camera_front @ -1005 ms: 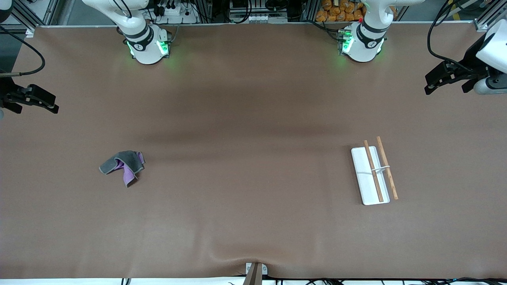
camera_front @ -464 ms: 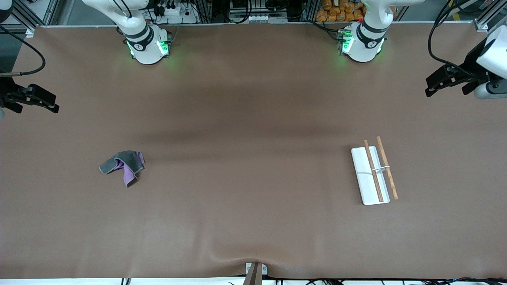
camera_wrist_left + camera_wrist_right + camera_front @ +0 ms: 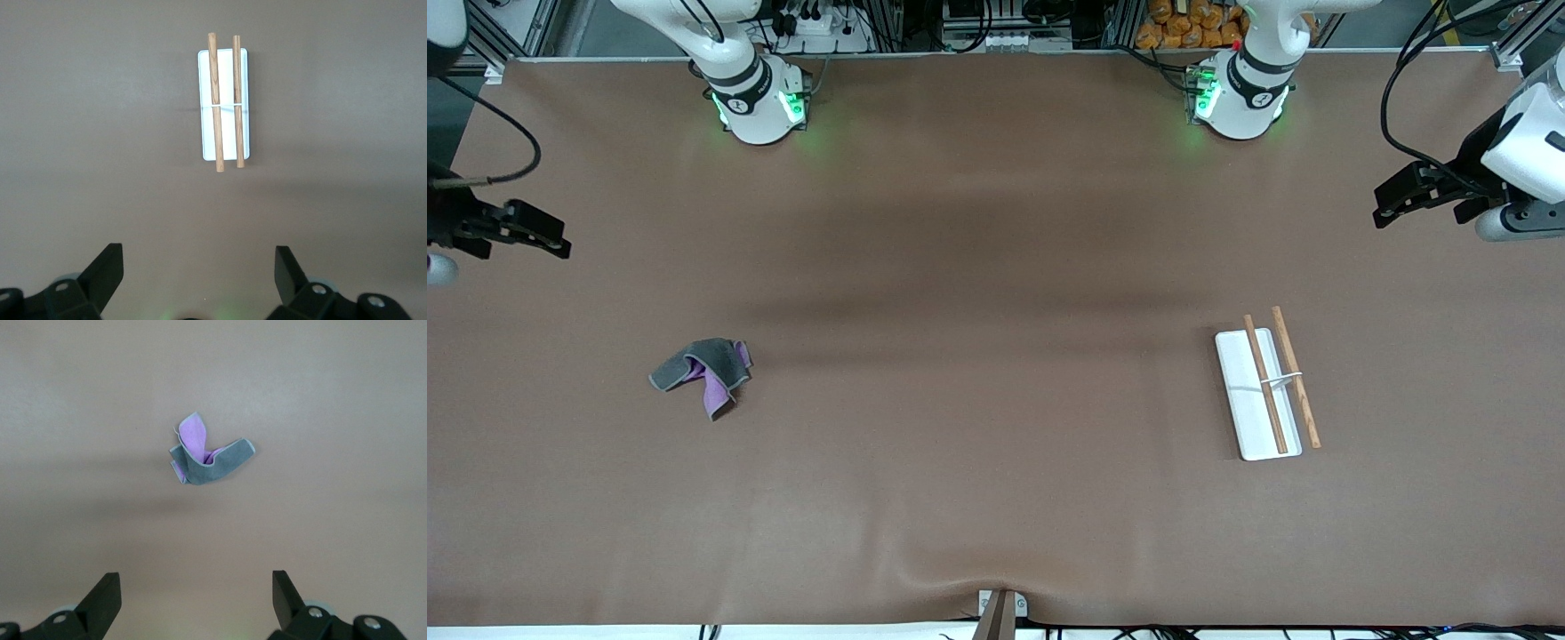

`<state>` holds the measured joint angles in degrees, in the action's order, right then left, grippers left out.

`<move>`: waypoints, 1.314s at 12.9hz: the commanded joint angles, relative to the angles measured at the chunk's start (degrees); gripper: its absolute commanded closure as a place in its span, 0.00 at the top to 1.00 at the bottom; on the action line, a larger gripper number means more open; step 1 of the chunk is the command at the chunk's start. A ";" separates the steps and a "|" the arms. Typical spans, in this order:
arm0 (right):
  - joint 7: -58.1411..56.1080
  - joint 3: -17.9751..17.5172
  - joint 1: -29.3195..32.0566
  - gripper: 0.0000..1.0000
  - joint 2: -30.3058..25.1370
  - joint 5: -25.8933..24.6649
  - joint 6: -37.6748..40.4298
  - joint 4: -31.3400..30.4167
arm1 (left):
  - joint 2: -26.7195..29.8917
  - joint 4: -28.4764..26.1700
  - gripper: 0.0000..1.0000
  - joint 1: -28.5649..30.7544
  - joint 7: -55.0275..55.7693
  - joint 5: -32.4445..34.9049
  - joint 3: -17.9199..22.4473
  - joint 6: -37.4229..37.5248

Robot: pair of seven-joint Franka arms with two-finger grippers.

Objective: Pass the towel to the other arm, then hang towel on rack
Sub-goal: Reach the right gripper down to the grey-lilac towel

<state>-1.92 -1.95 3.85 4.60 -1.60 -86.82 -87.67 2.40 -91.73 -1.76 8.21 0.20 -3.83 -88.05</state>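
Observation:
The towel (image 3: 703,373), crumpled, dark grey with purple showing, lies on the brown table toward the right arm's end; it also shows in the right wrist view (image 3: 207,457). The rack (image 3: 1267,388), a white base with two brown rods and a thin white crosspiece, lies toward the left arm's end and shows in the left wrist view (image 3: 223,100). My right gripper (image 3: 547,240) is open and empty, high over the table's edge at the right arm's end, well away from the towel. My left gripper (image 3: 1392,204) is open and empty over the left arm's end, apart from the rack.
The brown table mat (image 3: 996,373) is bare between towel and rack. Both arm bases (image 3: 760,98) (image 3: 1240,98) stand along the edge farthest from the front camera. A small bracket (image 3: 1000,609) sits at the nearest edge.
Both grippers have shifted slightly inward over the table's ends and a little lower in the front view. The towel and rack have not moved.

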 commanded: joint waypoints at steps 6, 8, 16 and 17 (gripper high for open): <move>0.95 -0.24 1.25 1.00 19.82 -0.34 -12.20 1.54 | -0.03 1.02 1.00 -0.18 -1.09 -0.12 -0.04 -1.85; 1.13 -0.24 1.60 1.00 23.51 -0.42 -14.69 1.45 | -0.03 1.29 1.00 -0.18 -1.09 -0.12 -0.04 -2.03; 0.34 -0.33 1.34 1.00 30.73 0.02 -15.40 -2.06 | -0.03 1.82 1.00 0.17 -1.18 -0.12 -0.04 -2.03; 0.43 -0.33 0.90 1.00 31.26 0.02 -15.40 -2.15 | -0.03 1.82 1.00 0.17 -1.09 -0.12 -0.04 -2.03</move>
<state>-1.58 -2.03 5.52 35.53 -1.51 -102.52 -89.16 2.36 -90.61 -1.71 8.21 0.20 -3.91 -90.03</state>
